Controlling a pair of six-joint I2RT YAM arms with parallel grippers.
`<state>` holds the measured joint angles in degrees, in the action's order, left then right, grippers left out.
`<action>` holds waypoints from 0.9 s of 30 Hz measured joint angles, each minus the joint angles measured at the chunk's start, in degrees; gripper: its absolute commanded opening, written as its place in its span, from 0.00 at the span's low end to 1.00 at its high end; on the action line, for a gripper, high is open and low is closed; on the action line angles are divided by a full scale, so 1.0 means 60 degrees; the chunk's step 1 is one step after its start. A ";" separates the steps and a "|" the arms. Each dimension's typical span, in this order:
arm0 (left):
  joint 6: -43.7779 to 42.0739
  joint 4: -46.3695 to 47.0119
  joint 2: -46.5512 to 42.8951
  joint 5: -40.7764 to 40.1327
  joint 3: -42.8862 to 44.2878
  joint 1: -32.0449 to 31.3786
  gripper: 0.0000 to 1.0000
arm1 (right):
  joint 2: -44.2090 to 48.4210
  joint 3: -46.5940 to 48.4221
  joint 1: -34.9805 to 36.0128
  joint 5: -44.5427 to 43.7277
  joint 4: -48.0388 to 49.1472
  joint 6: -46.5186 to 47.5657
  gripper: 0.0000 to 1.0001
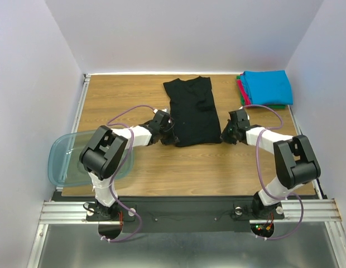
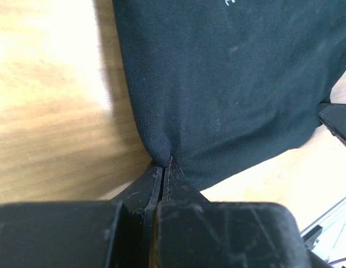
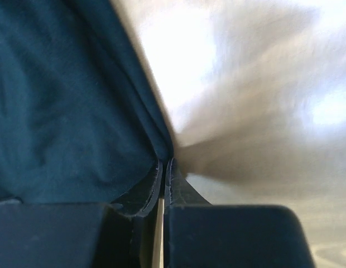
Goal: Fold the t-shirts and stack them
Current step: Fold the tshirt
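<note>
A black t-shirt (image 1: pixel 191 110) lies on the wooden table, folded into a long strip that runs away from me. My left gripper (image 1: pixel 166 135) is shut on its near left corner; the left wrist view shows the cloth (image 2: pixel 229 95) pinched at the fingertips (image 2: pixel 164 162). My right gripper (image 1: pixel 224 135) is shut on its near right corner, with the cloth (image 3: pixel 72 111) at its fingertips (image 3: pixel 164 162). A stack of folded shirts sits at the far right: bright blue (image 1: pixel 268 86) on top, red-pink (image 1: pixel 240 89) and green (image 1: pixel 273 106) edges under it.
A translucent blue-green plastic tub (image 1: pixel 64 159) sits at the table's near left edge, partly under the left arm. White walls close in the table on three sides. Purple cables loop over both arms.
</note>
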<state>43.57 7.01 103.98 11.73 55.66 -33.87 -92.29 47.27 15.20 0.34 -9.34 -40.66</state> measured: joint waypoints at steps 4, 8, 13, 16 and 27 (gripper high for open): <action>0.0015 -0.0127 -0.0648 -0.0240 -0.0645 -0.0543 0.00 | 0.1056 -0.0958 0.0004 0.0419 -0.0044 0.0062 0.00; 0.0266 -0.0634 -0.1818 -0.0423 -0.1614 -0.1581 0.00 | 0.3464 -0.2000 0.0004 0.0488 -0.0703 0.0135 0.00; 0.0612 -0.1519 -0.3708 -0.0382 -0.2346 -0.2608 0.00 | 0.6164 -0.2408 0.0025 0.0521 -0.2328 0.0291 0.00; 0.0882 -0.1982 -0.4976 -0.0291 -0.2481 -0.2994 0.00 | 0.7442 -0.2339 0.0033 0.0612 -0.3315 0.0288 0.00; 0.0951 -0.3410 -0.6298 -0.0856 -0.1093 -0.3107 0.00 | 0.7002 0.0455 0.0040 0.0219 -0.4739 0.0441 0.00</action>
<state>49.28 -13.45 66.19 6.59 49.10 -52.51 -50.28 50.00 15.44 1.65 -37.78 -38.02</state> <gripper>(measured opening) 0.036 0.036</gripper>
